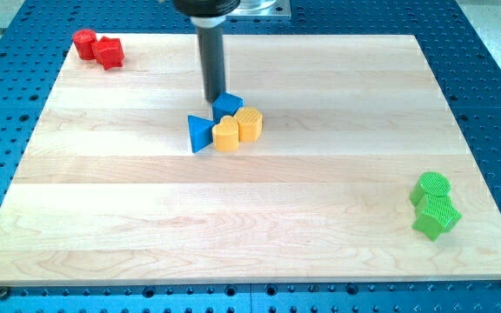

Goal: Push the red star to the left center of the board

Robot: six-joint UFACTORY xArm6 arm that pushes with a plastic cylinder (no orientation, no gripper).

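Red star sits top-left, touching red cylinder; my tip well apart.

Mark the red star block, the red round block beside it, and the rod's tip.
red star block (pixel 109 54), camera view, top face.
red round block (pixel 83 42), camera view, top face.
my tip (pixel 213 97), camera view, rod's very end.
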